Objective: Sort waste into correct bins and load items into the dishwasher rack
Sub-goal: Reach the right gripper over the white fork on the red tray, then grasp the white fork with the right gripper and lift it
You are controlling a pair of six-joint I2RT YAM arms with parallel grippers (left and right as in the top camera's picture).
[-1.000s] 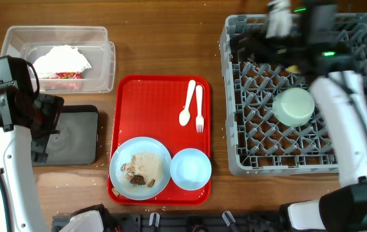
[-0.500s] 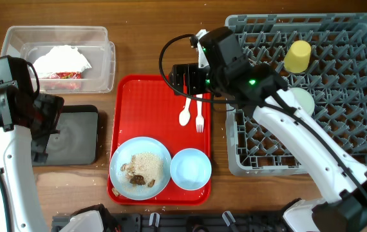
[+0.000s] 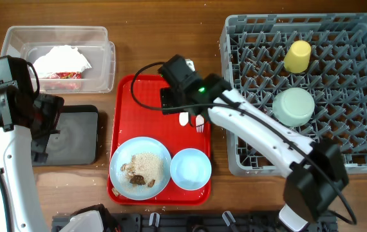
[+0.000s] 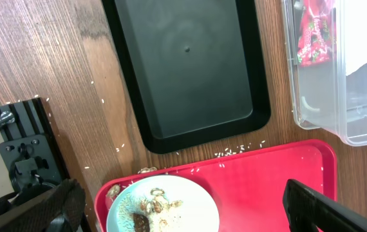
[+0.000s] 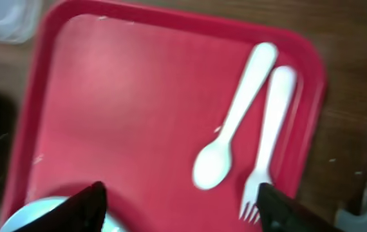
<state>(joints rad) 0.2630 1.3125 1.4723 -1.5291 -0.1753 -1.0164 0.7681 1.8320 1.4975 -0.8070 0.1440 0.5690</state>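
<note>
On the red tray [image 3: 138,103] lie a white spoon [image 5: 235,129] and a white fork [image 5: 270,129] side by side. My right gripper [image 5: 183,209] hovers open above the tray just left of them, with nothing between its fingers; in the overhead view the right gripper [image 3: 172,102] partly hides them. A pale blue plate [image 3: 140,167] with rice scraps and a pale blue bowl [image 3: 190,169] sit at the tray's near end. A yellow cup [image 3: 297,57] and a mint-green bowl [image 3: 293,106] rest in the grey rack [image 3: 357,84]. My left gripper [image 4: 183,212] is open over the black tray.
A clear tub [image 3: 58,58] at the back left holds white napkins [image 3: 61,59] and red wrappers [image 4: 312,32]. In front of it lies a black tray [image 4: 190,64]. Rice grains are scattered on the wood between the black tray and the red tray.
My right arm has swung left from the rack to above the red tray, leaving the yellow cup in the rack. The left arm has not moved.
</note>
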